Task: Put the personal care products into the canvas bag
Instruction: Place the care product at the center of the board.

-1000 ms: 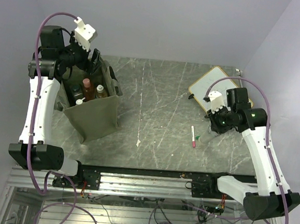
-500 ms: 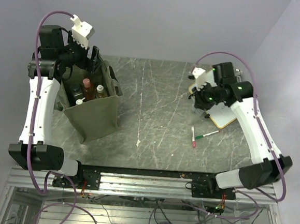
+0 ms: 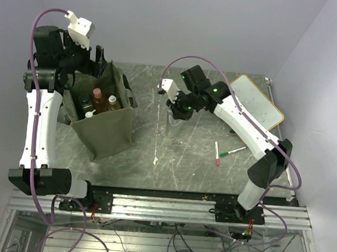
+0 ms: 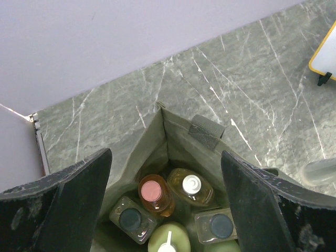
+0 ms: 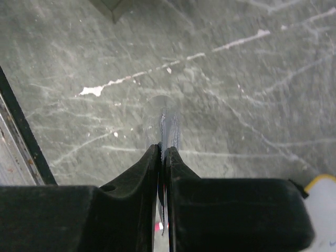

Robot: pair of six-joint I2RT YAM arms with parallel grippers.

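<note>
The olive canvas bag (image 3: 107,127) stands upright at the left of the table. In the left wrist view several personal care products stand inside the bag (image 4: 184,142): an orange bottle (image 4: 152,191) with a pink cap, an amber bottle (image 4: 191,185) with a white cap, two clear bottles (image 4: 128,219) with dark caps, and a light green pump bottle (image 4: 169,239). My left gripper (image 4: 165,154) hangs open above the bag's mouth (image 3: 101,62) with nothing in it. My right gripper (image 3: 174,110) is over the table's middle, shut (image 5: 164,148) on a thin clear plastic thing (image 5: 169,123) that I cannot identify.
A wood-framed whiteboard (image 3: 256,106) lies at the back right. A red marker (image 3: 216,153) and a green marker (image 3: 232,151) lie on the table right of centre. A small white mark in the table top's marble pattern is near the front, before the black rail (image 3: 169,196).
My right arm has swung left from the whiteboard to the table's middle, jaws staying shut. My left gripper has lifted a little above the bag and opened slightly wider.
</note>
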